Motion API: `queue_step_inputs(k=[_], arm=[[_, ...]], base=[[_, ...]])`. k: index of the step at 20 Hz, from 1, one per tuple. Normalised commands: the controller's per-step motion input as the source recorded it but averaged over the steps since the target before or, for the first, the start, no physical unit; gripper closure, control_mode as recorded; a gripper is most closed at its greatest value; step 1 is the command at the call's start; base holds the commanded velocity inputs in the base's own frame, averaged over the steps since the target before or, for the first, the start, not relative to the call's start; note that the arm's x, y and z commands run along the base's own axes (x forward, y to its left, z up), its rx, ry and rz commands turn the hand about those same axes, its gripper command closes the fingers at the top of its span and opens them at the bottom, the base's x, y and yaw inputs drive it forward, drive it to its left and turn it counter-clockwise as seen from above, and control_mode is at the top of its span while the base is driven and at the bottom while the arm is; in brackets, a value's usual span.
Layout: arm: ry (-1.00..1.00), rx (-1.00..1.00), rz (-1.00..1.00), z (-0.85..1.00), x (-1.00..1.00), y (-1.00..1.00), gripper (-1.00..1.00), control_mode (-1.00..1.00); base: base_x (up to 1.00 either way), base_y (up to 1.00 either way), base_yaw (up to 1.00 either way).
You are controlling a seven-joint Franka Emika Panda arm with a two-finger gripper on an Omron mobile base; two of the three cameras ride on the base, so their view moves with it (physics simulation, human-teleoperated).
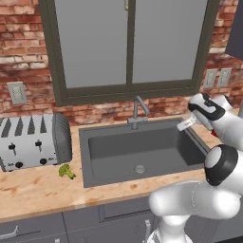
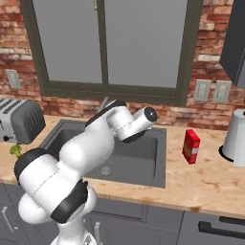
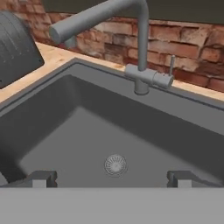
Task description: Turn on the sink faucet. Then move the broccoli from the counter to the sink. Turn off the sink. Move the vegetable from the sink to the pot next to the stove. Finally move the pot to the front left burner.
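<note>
- Sink (image 1: 97,137): dark grey rect. basin w/ wide flat rim, set in the counter (image 1: 33,187); taken as landmark for all items below. Round metal drain (image 3: 115,165) on basin floor, approx. centre.
- Sink faucet (image 3: 140,52): slim grey metal, on sink's rear rim at mid-width, below the window (image 1: 128,42). Spout angled out over the basin; small lever (image 3: 171,65) sticks up at its side. No water visible.
- Broccoli (image 1: 66,171): tiny green floret, pale stem, on counter just beside sink's left rim, near front corner. Lies in front of the toaster, close but apart from it. Nothing touching it.
- Toaster (image 1: 33,141): silver, 4 slots, on counter left of sink, near the brick wall.
- Gripper (image 3: 112,178): fingers (image 3: 41,178) spread wide apart, nothing between them. Hangs over sink's right portion, aimed across basin toward faucet; apart from faucet & lever.
- Red box (image 2: 191,146): upright on counter, right of sink, apart from rim.
- White round appliance (image 2: 235,136): on counter, well right of sink, beyond the red box.
- Wall outlets (image 2: 211,91): pair on brick, above counter right of sink.
</note>
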Motion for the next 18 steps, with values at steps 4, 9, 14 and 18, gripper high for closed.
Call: queue_step_inputs(k=[4,9,14,18], arm=[[-0.08,0.02,0.11,-0.09,0.52,0.07,-1.00,-1.00],[-0.10,0.03,0.11,-0.10,0.50,0.09,-1.00,-1.00],[-0.09,0.03,0.09,-0.08,0.55,0.19,-1.00,-1.00],[-0.01,0.04,0.06,-0.10,0.55,0.07,-1.00,-1.00]], base=[[0.00,0.00,0.00],[0.00,0.00,0.00],[0.00,0.00,0.00],[0.00,0.00,0.00]])
